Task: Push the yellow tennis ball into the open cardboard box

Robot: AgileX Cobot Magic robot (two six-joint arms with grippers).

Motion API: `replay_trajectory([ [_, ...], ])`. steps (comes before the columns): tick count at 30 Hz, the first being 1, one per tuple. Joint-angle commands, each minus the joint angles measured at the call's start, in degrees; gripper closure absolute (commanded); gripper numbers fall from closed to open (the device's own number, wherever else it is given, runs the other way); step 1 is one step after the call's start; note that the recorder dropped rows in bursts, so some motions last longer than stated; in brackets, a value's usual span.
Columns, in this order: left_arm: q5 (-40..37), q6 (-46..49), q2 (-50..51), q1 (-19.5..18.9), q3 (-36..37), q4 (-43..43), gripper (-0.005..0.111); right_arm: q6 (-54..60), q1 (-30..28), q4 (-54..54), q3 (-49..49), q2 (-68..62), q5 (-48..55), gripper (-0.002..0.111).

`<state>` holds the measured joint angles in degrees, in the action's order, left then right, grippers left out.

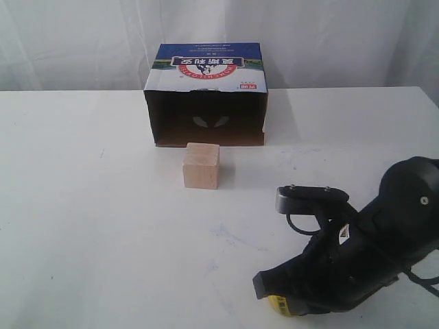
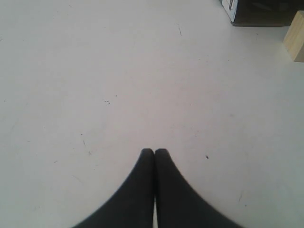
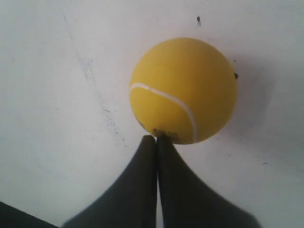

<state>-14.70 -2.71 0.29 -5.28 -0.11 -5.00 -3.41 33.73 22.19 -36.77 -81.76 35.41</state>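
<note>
While the one large blue-and-white cardboard box sits at the far side of the white table with its dark open mouth facing forward, a single pale wooden cube stands just in front of it. The one fuzzy yellow tennis ball lies well apart from both, near the front right, mostly hidden under the right arm. The right gripper has its two fingers pressed together, tips right against the ball. The left gripper, fingers likewise together, is over bare tabletop.
</note>
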Motion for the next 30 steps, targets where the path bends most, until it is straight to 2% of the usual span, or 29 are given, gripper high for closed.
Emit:
replay_trajectory([
  [1,0.0,0.1,-0.3,0.3,0.1,-0.6,0.107,0.6,0.1,-0.4,0.1,-2.3,-3.1,0.108],
  [23,0.0,0.1,-0.3,0.3,0.1,-0.6,0.107,0.6,0.0,-1.4,0.1,-4.6,-16.6,0.108],
  [30,0.0,0.1,-0.3,0.3,0.1,-0.6,0.107,0.6,0.0,-5.1,-1.7,-4.6,-18.6,0.108],
])
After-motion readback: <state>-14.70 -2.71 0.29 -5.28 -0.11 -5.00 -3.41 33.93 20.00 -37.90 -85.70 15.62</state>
